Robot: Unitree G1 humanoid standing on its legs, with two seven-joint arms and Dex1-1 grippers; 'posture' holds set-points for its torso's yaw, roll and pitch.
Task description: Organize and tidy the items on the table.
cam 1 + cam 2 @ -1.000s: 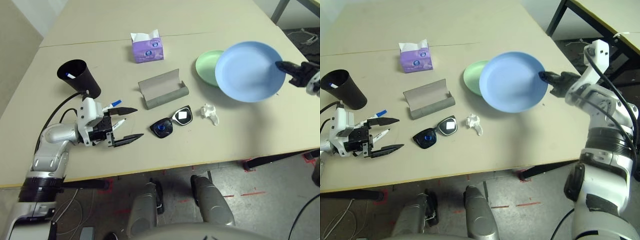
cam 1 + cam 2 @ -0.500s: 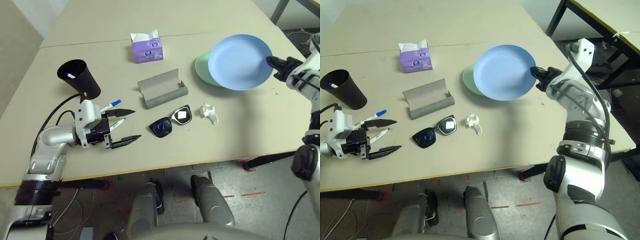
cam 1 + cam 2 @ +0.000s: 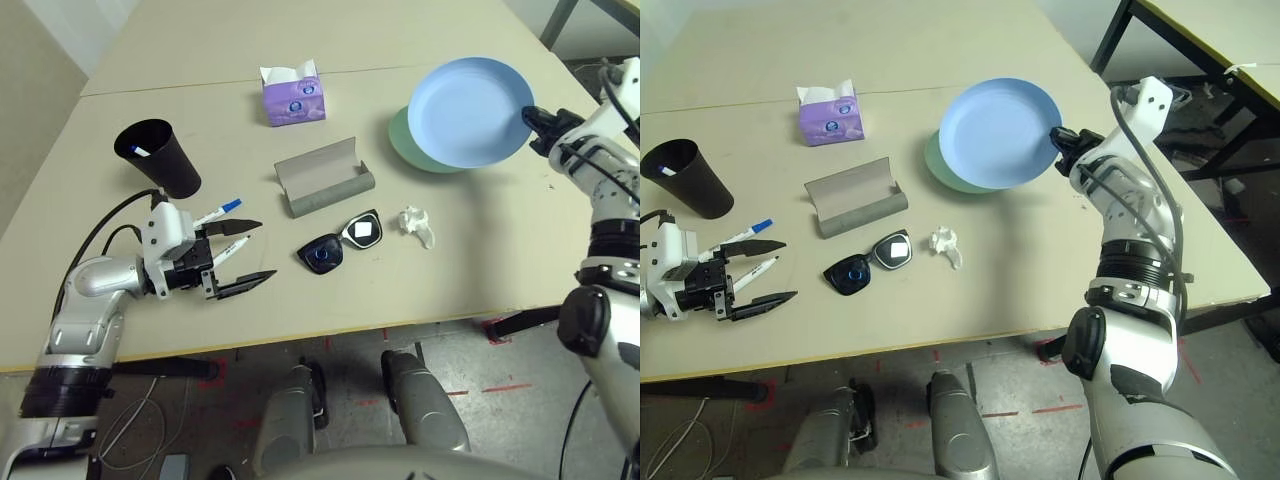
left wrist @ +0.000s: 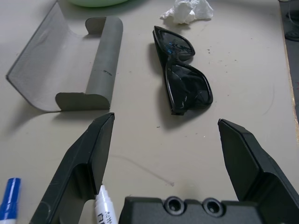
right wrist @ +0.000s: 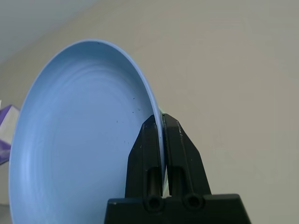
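Blue round plate pinched at rim by right claw, above green round plate. Stacking apparently in hand; centring, then lowering, needed. Left claw spread wide, near black sunglasses.

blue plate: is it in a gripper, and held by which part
Yes, the right gripper pinches the blue plate by its rim, one finger on either side

The robot's silver-and-white arms have ribbed black bands, dark cables and tapered black end effector fingers.
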